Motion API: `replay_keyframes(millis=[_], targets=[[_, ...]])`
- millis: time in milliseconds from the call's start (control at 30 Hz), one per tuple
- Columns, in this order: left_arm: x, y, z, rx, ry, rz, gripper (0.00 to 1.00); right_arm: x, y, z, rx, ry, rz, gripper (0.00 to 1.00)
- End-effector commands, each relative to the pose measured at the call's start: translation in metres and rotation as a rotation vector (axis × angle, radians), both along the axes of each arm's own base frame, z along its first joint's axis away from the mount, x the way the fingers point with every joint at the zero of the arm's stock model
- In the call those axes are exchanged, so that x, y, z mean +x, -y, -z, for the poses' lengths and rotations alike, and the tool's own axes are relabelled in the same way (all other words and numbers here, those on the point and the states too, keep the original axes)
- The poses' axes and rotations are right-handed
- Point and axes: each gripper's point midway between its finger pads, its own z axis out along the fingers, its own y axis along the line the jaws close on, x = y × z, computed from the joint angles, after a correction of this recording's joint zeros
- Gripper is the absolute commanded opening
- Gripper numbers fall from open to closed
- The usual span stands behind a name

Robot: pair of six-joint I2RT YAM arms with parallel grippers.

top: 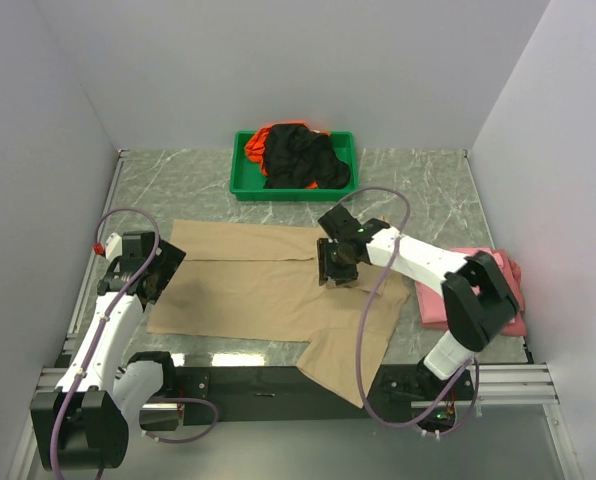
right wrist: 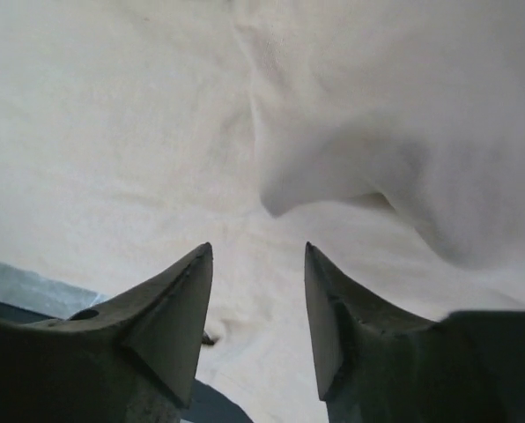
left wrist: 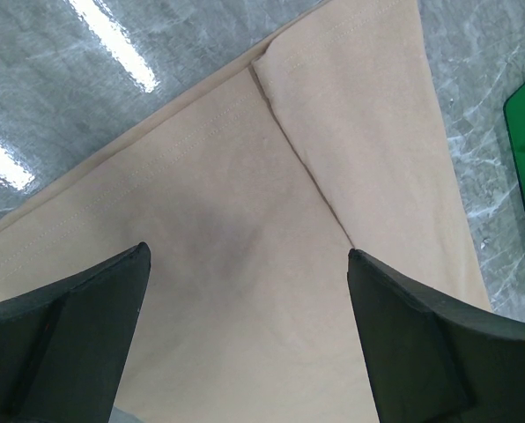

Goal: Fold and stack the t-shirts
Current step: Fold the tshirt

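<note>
Tan t-shirt: The tan t-shirt [top: 258, 285] lies spread across the centre of the marble counter [top: 418, 190], one sleeve trailing off the near edge at lower centre.
Left gripper: The left gripper [left wrist: 245, 256] hangs over the shirt's left end, jaws spread wide and holding nothing.
Right gripper: The right gripper [right wrist: 258, 251] sits low over the shirt's centre right, jaws parted. A raised fold lies just beyond the tips, with no cloth between them.
Pink t-shirt: The pink t-shirt [top: 430, 305] lies folded at the right of the frame, its middle hidden by the right arm.
Tray: A black t-shirt [top: 298, 160] is heaped in the green tray [top: 240, 170] at upper centre, covering most of an orange t-shirt [top: 255, 148].
Hard to tell: How many garments the tray holds.
</note>
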Motion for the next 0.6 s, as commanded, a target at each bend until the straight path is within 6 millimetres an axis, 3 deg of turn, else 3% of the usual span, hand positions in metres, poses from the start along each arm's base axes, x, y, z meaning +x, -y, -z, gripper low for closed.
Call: replay_keyframes(millis=[0, 100, 133, 233, 267, 300, 333, 367, 400, 433, 500, 533, 567], targets=[[0.007, 0.004, -0.014, -0.008, 0.040, 0.026, 0.99, 0.020, 0.010, -0.056, 0.027, 0.186, 0.025, 0.54], [0.014, 0.006, -0.021, -0.012, 0.068, 0.035, 0.99, 0.034, 0.031, -0.072, 0.012, 0.246, 0.081, 0.75], [0.019, 0.008, -0.025, -0.016, 0.080, 0.052, 0.99, 0.047, 0.047, -0.075, 0.012, 0.255, 0.136, 0.80], [0.041, 0.017, -0.035, -0.029, 0.126, 0.119, 0.99, 0.069, 0.060, -0.072, 0.088, 0.232, 0.178, 0.83], [0.047, 0.020, -0.037, -0.037, 0.132, 0.139, 0.99, 0.087, 0.073, -0.074, 0.112, 0.254, 0.225, 0.84], [0.058, 0.023, -0.046, -0.042, 0.159, 0.163, 0.99, 0.098, 0.076, -0.068, 0.115, 0.247, 0.235, 0.85], [0.071, 0.030, -0.042, -0.061, 0.159, 0.206, 0.99, 0.107, 0.077, -0.068, 0.123, 0.253, 0.224, 0.86], [0.080, 0.034, -0.044, -0.068, 0.173, 0.232, 0.99, 0.115, 0.081, -0.064, 0.115, 0.248, 0.230, 0.86], [0.089, 0.038, -0.044, -0.080, 0.180, 0.256, 0.99, 0.125, 0.089, -0.047, 0.090, 0.213, 0.248, 0.86], [0.103, 0.039, -0.037, -0.084, 0.157, 0.264, 0.99, 0.138, 0.092, -0.051, 0.086, 0.226, 0.270, 0.86], [0.125, 0.040, -0.041, -0.090, 0.169, 0.272, 0.99, 0.160, 0.101, -0.038, 0.069, 0.212, 0.302, 0.86], [0.132, 0.039, -0.021, -0.089, 0.113, 0.279, 0.99, 0.167, 0.105, -0.034, 0.066, 0.205, 0.321, 0.86], [0.135, 0.038, -0.013, -0.089, 0.079, 0.273, 0.99, 0.170, 0.108, -0.030, 0.054, 0.189, 0.327, 0.85]])
